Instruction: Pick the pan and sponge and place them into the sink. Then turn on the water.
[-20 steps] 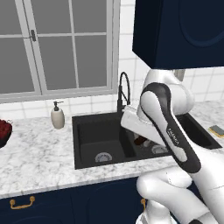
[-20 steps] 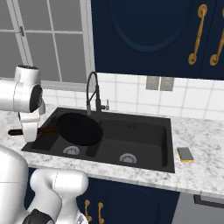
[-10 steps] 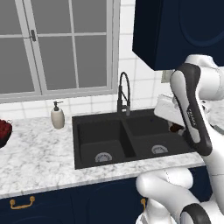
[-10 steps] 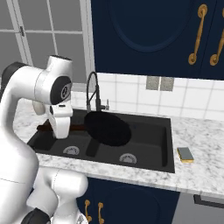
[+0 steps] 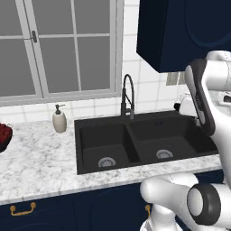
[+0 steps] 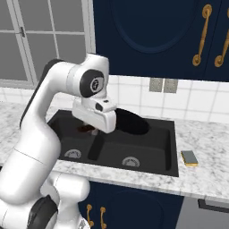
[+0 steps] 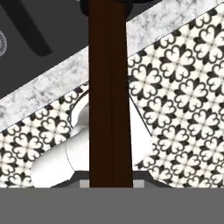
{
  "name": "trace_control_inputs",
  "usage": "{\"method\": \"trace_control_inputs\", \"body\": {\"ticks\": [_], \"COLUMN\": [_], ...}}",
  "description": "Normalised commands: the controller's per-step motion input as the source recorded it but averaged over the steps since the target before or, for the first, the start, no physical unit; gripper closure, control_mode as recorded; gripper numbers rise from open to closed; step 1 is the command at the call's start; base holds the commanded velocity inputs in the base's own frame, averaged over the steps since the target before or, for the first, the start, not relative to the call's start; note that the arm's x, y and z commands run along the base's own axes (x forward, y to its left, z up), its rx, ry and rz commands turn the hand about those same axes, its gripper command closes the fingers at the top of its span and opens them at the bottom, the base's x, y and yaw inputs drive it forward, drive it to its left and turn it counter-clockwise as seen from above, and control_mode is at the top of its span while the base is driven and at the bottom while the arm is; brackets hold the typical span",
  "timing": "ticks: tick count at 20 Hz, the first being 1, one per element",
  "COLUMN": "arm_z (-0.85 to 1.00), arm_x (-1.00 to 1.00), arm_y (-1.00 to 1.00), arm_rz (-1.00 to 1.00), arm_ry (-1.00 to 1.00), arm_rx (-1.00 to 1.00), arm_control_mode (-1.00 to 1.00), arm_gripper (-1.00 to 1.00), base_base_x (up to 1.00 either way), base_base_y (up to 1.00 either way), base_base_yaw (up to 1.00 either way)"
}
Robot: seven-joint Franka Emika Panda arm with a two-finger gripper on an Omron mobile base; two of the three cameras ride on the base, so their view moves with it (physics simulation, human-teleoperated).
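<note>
Black and round, the pan (image 6: 130, 121) has swung rightward since a moment ago and hangs above the sink's (image 6: 172, 150) right basin in the right base view; the yellow sponge (image 6: 189, 158) lies on marble beside the rim. In the hand view, the gripper's fingers are clamped on the reddish-brown handle (image 7: 109, 92) above patterned floor.

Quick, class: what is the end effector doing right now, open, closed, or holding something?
End effector: closed on the pan's handle, carrying the pan above the sink.
</note>
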Motion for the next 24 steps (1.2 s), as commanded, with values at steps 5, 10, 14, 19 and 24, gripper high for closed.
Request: {"method": "trace_control_inputs", "body": {"ticks": [5,10,14,19,24], "arm_z": [-0.18,-0.43,-0.15,-0.09,-0.14], "arm_x": [0.26,0.02,0.0,0.1,0.7], "arm_y": [-0.67,-0.47,-0.71,-0.78,-0.54], "arm_rz": [0.68,0.59,0.49,0.5,0.52], "arm_ry": [-0.06,-0.19,-0.25,-0.3,-0.08], "arm_rx": [0.0,0.0,0.07,0.11,0.08], "arm_control_mode": [-1.0,-1.0,-1.0,-1.0,-1.0], "arm_gripper": [1.0,1.0,1.0,1.0,1.0], "base_base_x": [0.0,0.0,0.0,0.0,0.0], "base_base_y": [0.0,0.0,0.0,0.0,0.0], "base_base_yaw": [0.0,0.0,0.0,0.0,0.0]}}
